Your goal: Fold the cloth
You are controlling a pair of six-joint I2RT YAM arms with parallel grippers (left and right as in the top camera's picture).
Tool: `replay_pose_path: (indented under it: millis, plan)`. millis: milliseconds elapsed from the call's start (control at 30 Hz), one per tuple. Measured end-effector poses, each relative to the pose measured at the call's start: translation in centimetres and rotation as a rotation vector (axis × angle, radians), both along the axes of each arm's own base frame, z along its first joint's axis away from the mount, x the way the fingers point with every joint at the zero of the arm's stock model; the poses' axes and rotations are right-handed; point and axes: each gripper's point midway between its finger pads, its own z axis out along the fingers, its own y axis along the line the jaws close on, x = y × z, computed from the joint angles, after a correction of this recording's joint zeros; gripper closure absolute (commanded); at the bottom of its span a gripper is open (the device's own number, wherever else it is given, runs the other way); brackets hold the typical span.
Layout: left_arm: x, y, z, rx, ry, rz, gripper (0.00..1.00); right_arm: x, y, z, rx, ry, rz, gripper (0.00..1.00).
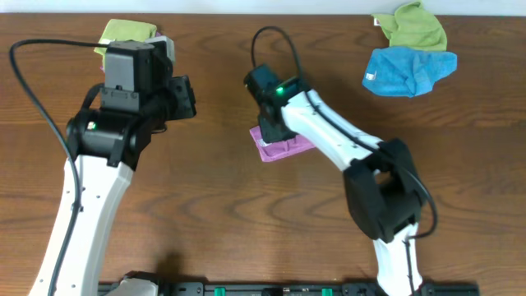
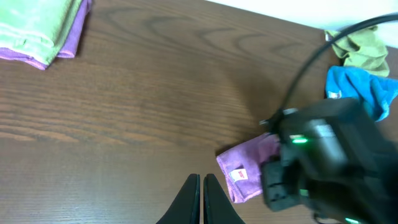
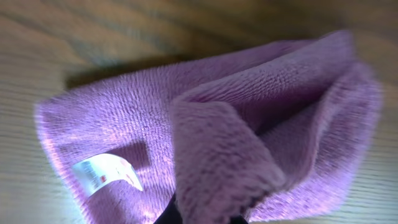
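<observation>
The purple cloth (image 1: 283, 148) lies folded small on the table's middle, partly under my right arm. In the right wrist view it (image 3: 124, 130) fills the frame, its white tag (image 3: 104, 173) at lower left. My right gripper (image 3: 202, 214) is shut on a raised fold of the cloth; only the dark finger bases show. In the overhead view the right gripper (image 1: 271, 130) sits over the cloth's far edge. The left wrist view shows the cloth (image 2: 249, 167) with its tag, right of my left gripper (image 2: 202, 180), which is shut and empty above bare table. The left gripper (image 1: 182, 97) is at the back left.
A folded light green cloth on a purple one (image 2: 37, 28) lies at the back left, also in the overhead view (image 1: 127, 33). A bright blue cloth (image 1: 407, 70) and a light green cloth (image 1: 415, 26) lie at the back right. A black cable (image 1: 275, 37) loops over the table.
</observation>
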Motion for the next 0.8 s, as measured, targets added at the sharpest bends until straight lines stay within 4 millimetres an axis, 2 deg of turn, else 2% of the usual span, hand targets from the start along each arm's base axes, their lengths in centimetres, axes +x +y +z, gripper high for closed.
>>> replay_pose_path:
  millis: [67,233,267,300,433,567,700,767,800]
  plan:
    - [-0.5,0.1,0.3,0.005,-0.004,-0.006,0.94,-0.2,0.0,-0.9,-0.014,0.016,0.002,0.98]
    - [-0.8,0.2,0.2,0.018,0.001,-0.015,0.94,-0.3,0.1,-1.0,-0.004,0.025,0.003,0.98]
    - [-0.8,0.2,0.2,0.020,0.003,-0.014,0.94,-0.4,0.3,-1.0,0.005,0.029,0.005,0.89]
    - [-0.9,0.2,0.1,0.022,0.006,-0.014,0.94,-0.4,0.6,-1.0,0.018,0.031,0.003,0.72]
    - [-0.9,0.3,0.1,0.025,0.007,-0.013,0.94,-0.3,3.4,-1.0,0.163,0.050,0.023,0.67]
    - [-0.9,0.3,0.1,0.025,0.008,-0.013,0.94,-1.3,7.2,-0.4,0.345,0.104,0.095,0.71]
    - [-0.9,0.5,0.0,0.031,0.008,-0.006,0.94,-2.5,8.2,-0.2,0.407,0.164,0.131,0.78]
    - [-0.8,0.9,0.0,0.036,0.007,0.007,0.94,-2.7,7.9,0.1,0.419,0.191,0.125,0.89]
    - [-0.7,1.3,0.0,0.036,0.007,0.018,0.90,-2.5,7.5,0.4,0.423,0.196,0.122,0.98]
